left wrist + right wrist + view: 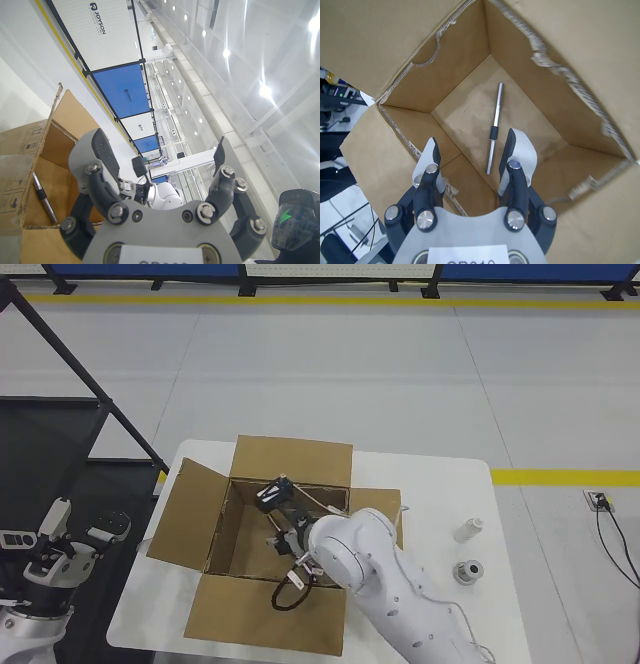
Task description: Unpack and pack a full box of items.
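My right gripper (472, 136) hangs above the open cardboard box (295, 454), jaws apart and holding nothing. A metal rod (498, 105) with a black collar lies flat on the box floor below it, and the near end of the rod sits between my two fingers in the wrist view. I am not touching it.

My left gripper (160, 140) is off the table (440, 484), out at about 9 o'clock from the box. Its jaws are spread wide and empty, and it points up toward the ceiling with a box flap just beside it.

Seen from above, two things stand on the table at about 3 o'clock from the box. One is a small white bottle (468, 529). The other is a round metal part (466, 571), which sits at 6 o'clock from the bottle and near it, though the two do not touch.

I judge the unpacking to be finished and the packing to have begun. The bottle and the round part are still out, and the rod is the only item I can see on the box floor, though my own arm hides one corner from above. I have just let go of the rod in the box, and it stays there. After that comes the rest of the second half of the job, putting everything else back into the box.
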`<state>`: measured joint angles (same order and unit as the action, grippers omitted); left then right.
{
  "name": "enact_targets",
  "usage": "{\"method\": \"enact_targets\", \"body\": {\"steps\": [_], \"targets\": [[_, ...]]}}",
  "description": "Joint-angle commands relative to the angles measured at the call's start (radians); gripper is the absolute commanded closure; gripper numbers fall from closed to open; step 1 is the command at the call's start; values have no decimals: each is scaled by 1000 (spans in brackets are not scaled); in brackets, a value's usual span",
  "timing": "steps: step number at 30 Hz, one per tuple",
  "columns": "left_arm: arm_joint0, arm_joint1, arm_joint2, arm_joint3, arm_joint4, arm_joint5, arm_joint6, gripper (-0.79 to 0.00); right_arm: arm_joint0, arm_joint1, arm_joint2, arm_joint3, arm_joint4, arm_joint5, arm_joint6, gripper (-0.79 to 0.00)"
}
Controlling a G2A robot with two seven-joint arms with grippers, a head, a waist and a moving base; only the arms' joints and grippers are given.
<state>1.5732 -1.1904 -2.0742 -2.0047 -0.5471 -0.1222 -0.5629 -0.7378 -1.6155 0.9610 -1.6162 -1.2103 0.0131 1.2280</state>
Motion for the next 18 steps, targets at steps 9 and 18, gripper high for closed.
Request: {"method": "enact_targets", "body": {"steps": [9, 18], "targets": [[0, 0, 0, 0, 0, 0, 0, -785, -307, 65, 327, -485, -246, 78, 86, -785], [0, 0, 0, 0, 0, 0, 0, -785, -468, 86, 568, -566, -308, 158, 153, -785]]}}
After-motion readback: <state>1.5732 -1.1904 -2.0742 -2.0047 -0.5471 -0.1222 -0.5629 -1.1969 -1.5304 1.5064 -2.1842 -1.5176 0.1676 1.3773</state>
